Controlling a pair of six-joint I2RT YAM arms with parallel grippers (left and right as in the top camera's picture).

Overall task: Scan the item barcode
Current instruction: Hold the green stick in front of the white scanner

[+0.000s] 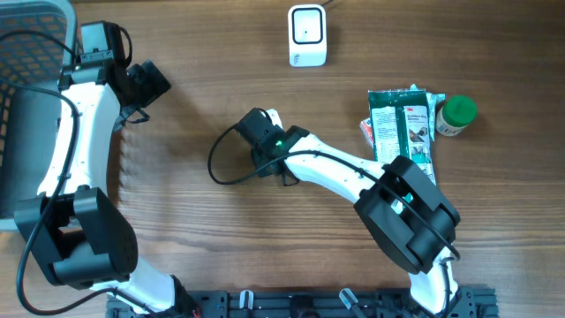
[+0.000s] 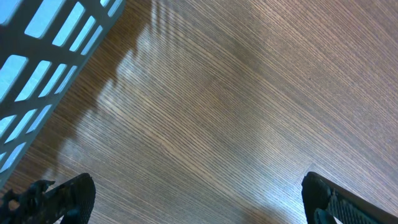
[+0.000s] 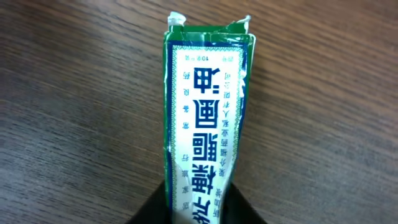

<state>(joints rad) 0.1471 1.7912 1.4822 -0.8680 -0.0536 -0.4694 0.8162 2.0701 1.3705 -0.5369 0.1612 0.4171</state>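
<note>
At far left, beside a basket, the left gripper is held wide open and empty above the table. At centre, a narrow green-and-white box is clasped at one end by the closed right gripper, below and left of the white scanner. A green packet and a bottle are seen at right.

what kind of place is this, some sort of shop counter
Probably a mock shop checkout on a lab bench: a small white scanner on the wooden table, a plastic basket at the left edge, and retail goods such as a green pack, a green-capped bottle and a green-and-white carton.
</note>
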